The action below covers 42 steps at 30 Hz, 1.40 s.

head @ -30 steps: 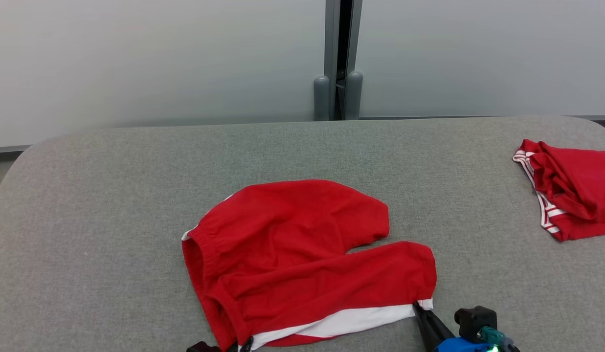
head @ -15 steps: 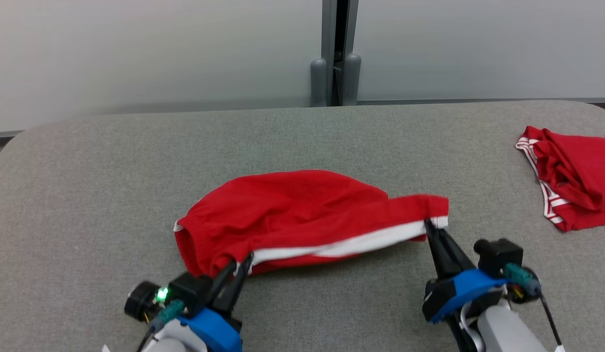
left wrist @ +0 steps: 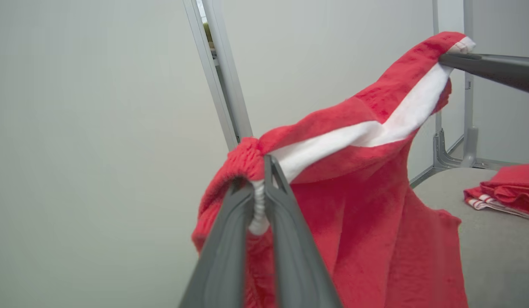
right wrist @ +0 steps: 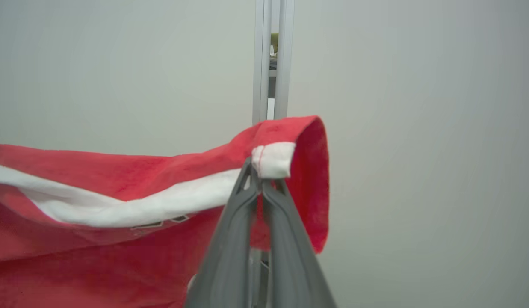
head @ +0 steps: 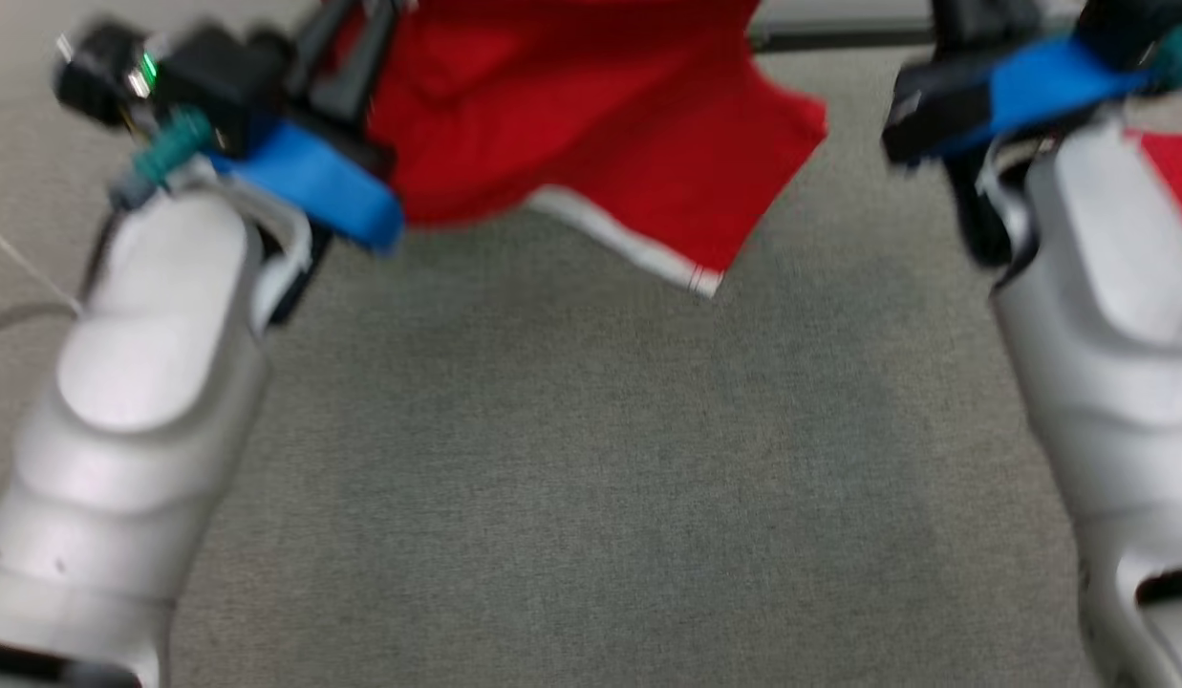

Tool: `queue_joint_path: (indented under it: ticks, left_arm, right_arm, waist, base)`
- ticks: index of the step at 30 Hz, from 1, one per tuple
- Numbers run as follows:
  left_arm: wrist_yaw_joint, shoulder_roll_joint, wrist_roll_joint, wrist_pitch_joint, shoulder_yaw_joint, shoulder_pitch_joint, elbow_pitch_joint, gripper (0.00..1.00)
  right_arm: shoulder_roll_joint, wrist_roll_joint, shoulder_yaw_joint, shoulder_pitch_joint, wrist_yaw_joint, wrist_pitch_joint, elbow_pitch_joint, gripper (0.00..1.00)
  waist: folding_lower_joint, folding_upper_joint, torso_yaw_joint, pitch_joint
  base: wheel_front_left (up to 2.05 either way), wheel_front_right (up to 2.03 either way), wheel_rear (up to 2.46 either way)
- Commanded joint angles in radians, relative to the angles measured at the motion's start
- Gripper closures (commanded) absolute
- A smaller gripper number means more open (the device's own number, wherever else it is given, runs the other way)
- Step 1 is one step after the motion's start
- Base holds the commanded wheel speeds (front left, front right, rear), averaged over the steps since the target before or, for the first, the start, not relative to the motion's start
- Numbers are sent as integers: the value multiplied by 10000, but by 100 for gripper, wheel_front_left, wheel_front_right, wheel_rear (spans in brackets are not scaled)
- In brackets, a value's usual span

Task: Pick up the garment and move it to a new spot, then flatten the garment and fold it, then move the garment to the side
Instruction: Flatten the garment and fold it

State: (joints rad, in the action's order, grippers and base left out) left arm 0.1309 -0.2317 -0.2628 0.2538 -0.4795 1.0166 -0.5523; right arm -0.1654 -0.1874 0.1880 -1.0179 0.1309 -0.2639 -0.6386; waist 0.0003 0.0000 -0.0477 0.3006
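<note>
Left pincer (left wrist: 259, 173) and right pincer (right wrist: 258, 175) each clamp the garment (left wrist: 367, 214) by its white stripe (right wrist: 140, 209), print (right wrist: 159, 222) illegible.

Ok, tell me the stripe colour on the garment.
White stripe, best in the left wrist view.

Red garment (head: 591, 115) with white side band; speckled grey worktop (head: 591, 459); second garment (left wrist: 501, 188) at 3 o'clock, red with white-striped trim; left gripper (left wrist: 260, 171), dark grey fingers, blue collar.
</note>
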Motion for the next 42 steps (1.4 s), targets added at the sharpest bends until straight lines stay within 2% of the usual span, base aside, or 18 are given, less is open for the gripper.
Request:
queue_joint_path:
  ticks: [1, 8, 11, 14, 23, 26, 33, 42]
  left_arm:
    - [-12, -25, -28, 3, 15, 399, -95, 100]
    - [-12, 221, -188, 96, -141, 3369, -874, 100]
    - [-12, 423, -295, 107, -92, 3963, -981, 100]
    - [-13, 435, -369, 114, -9, 3815, -884, 100]
    - [-38, 488, -379, 119, 61, 1371, -349, 100]
    - [-51, 629, -290, 120, 132, 19, 122, 100]
    - [-75, 743, -99, 120, 173, -3766, 993, 100]
    - [-130, 859, -58, 120, 313, -7430, 2094, 100]
  right_arm:
    - [-25, -62, -43, -464, -4, 3, -85, 100]
    - [-284, -16, -77, -3352, -4, 3, -896, 100]
    - [-356, 31, -113, -3852, -4, 3, -983, 100]
    - [-353, 6, -62, -3663, -4, 3, -1073, 100]
    - [-340, -229, 69, -1116, -4, 3, -892, 100]
    - [-491, -163, 76, 309, -4, 3, -511, 100]
    - [-372, -647, 58, 3830, -4, 3, 446, 100]
    - [-493, -1125, 142, 7143, -4, 1, 1549, 100]
  waist:
    - [-3, 0, -339, 698]
    - [-3, 0, -449, 1545]
    - [-3, 0, -418, 1673]
    - [-3, 0, -402, 1720]
    - [-3, 0, -296, 1638]
    - [-3, 0, -187, 1411]
    - [-3, 0, -161, 416]
    - [-3, 0, -252, -816]
  base:
    - [0, 0, 0]
    - [0, 0, 0]
    - [0, 0, 0]
    - [0, 0, 0]
    - [0, 0, 0]
    - [0, 0, 0]
    - [0, 0, 0]
    - [0, 0, 0]
